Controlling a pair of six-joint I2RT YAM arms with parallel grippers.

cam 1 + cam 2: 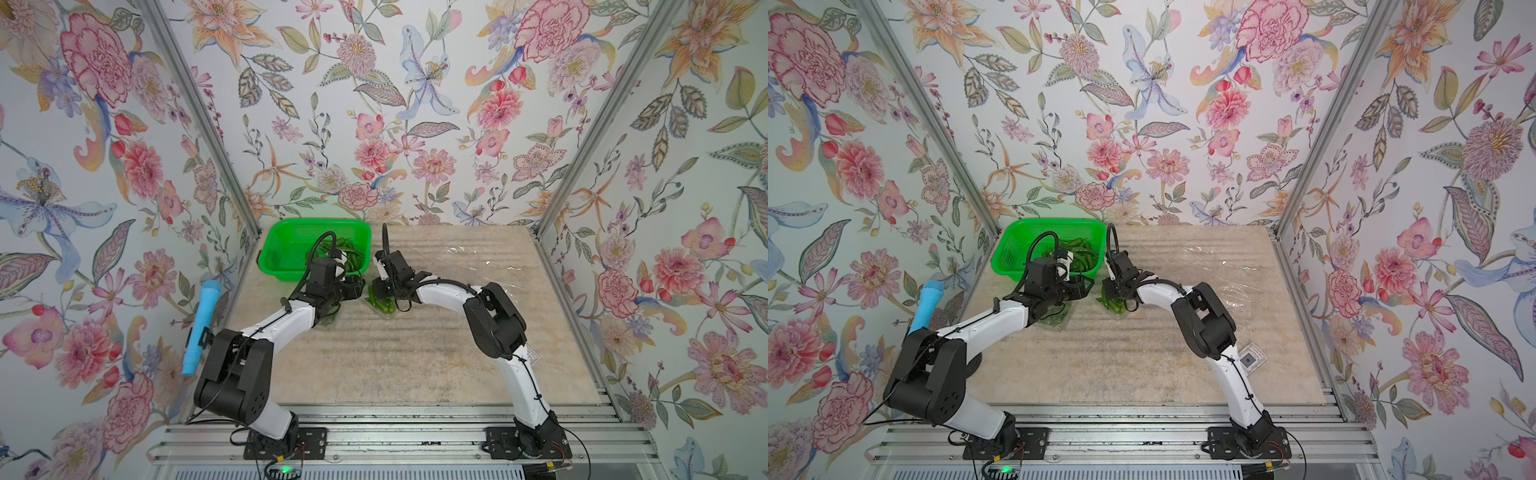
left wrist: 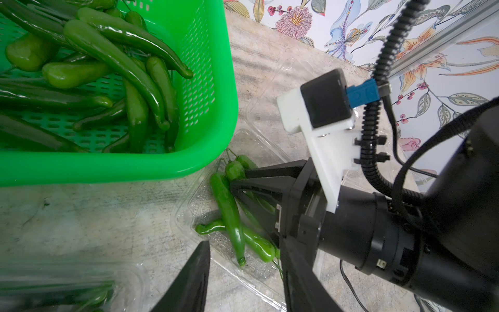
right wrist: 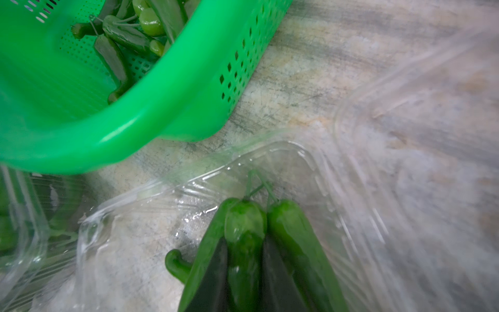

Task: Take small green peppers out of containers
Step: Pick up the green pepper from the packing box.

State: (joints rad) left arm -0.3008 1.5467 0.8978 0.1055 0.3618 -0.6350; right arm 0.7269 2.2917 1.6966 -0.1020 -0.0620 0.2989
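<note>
Green perforated plastic makes up the basket (image 1: 318, 221) at the far left corner of the worktop (image 1: 395, 365), and a heap of small green peppers (image 2: 116, 54) lies inside it; just beside the basket's near right corner an open clear container (image 3: 272, 154) lies flat on the worktop with several peppers in it; the right gripper (image 3: 244, 240) reaches into this container, its jaws drawn in close on the middle pepper (image 3: 244, 221), one dark finger against each flank; whether that pepper is off the container floor cannot be told; two neighbouring peppers (image 3: 291, 232) lie touching it outside the fingers, and a curved pepper (image 3: 175, 266) lies partly under them; the left gripper (image 1: 357, 287) sits just beside the right one, near the basket's near wall, its fingers (image 2: 191, 281) standing partly apart with nothing between them; under the left arm, nearer the worktop's left edge, a second clear container (image 1: 1059, 318) holds more peppers, and whether its lid is up or down cannot be told; further clear packs (image 1: 469, 251) show only as glints toward the far right corner and the right edge
</note>
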